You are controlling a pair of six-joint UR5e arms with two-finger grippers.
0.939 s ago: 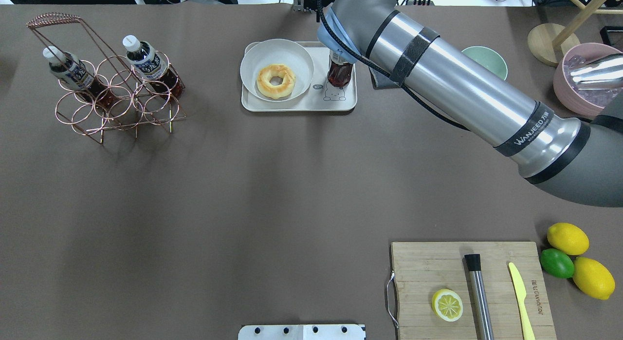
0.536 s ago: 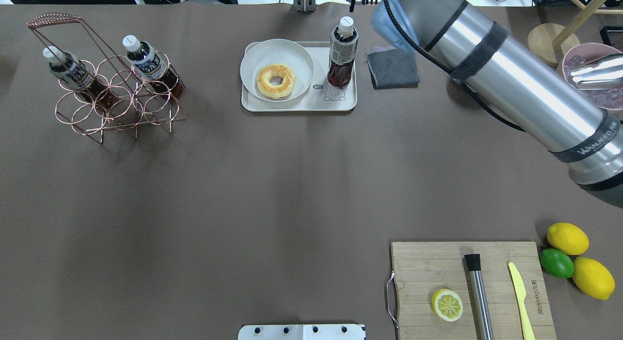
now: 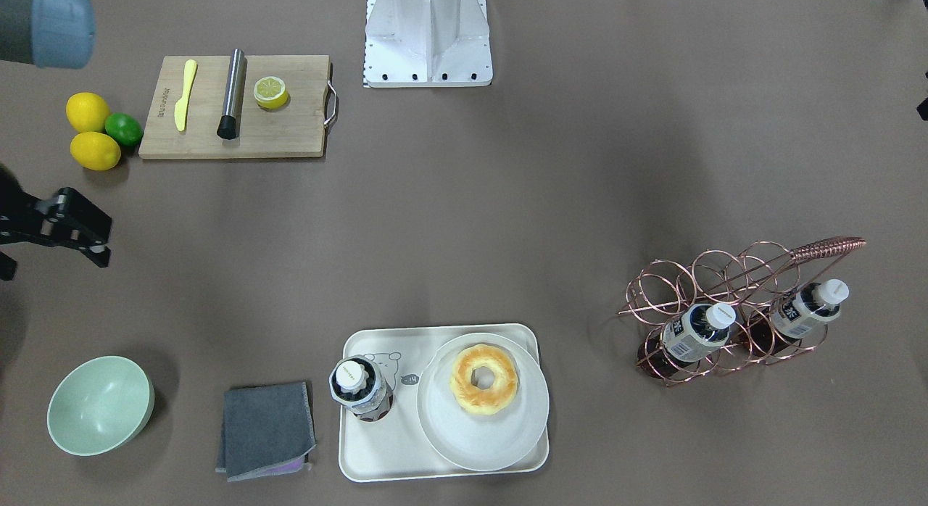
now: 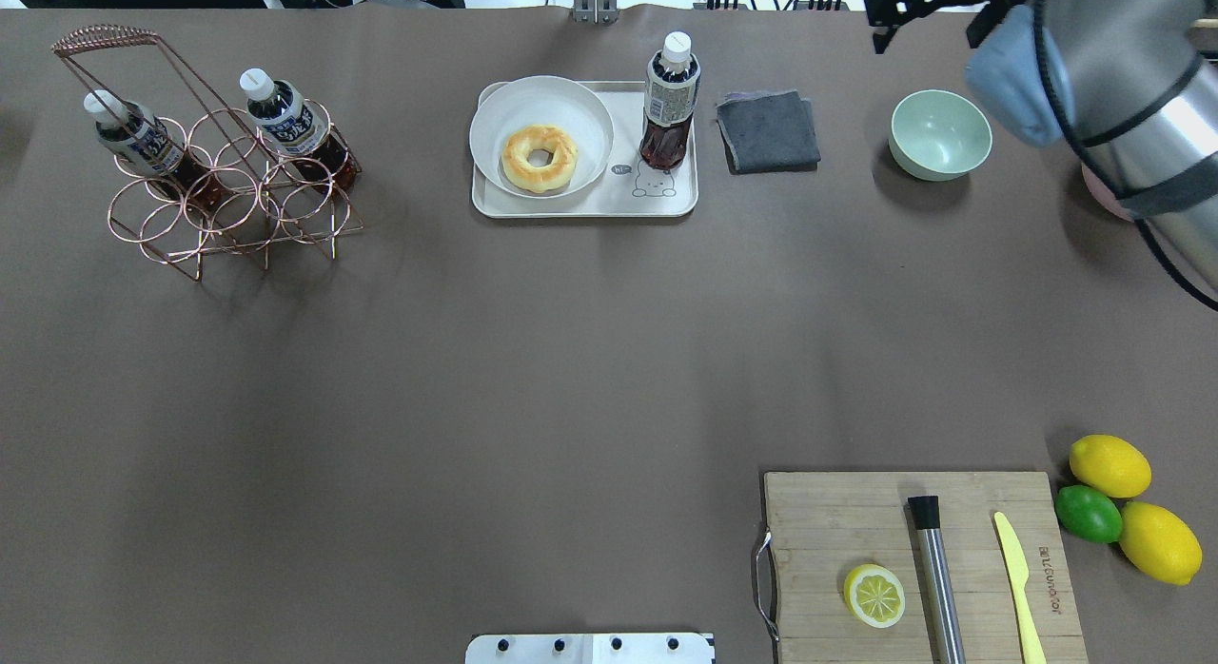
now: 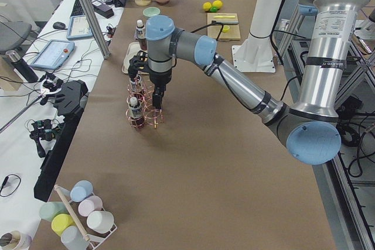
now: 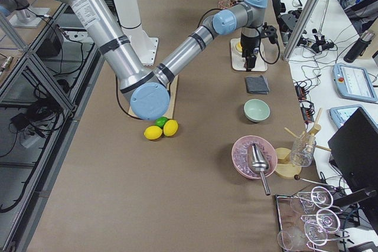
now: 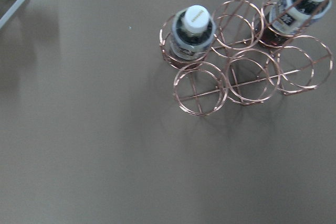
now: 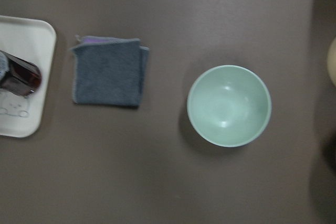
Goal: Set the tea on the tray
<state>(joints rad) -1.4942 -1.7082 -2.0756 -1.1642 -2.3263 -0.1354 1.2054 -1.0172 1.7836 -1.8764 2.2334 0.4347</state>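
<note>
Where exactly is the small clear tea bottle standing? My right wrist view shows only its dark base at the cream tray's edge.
Observer: The small clear tea bottle with the white cap stands upright inside the rim of the cream-white rectangular tray.
Operator: What else is on that tray?
Observer: A round white plate holding a golden ring doughnut, next to the bottle.
Operator: Is the right gripper clear of the bottle?
Observer: Yes. The right gripper hangs open near the mint-green bowl, with nothing between its fingers and well away from the bottle.
</note>
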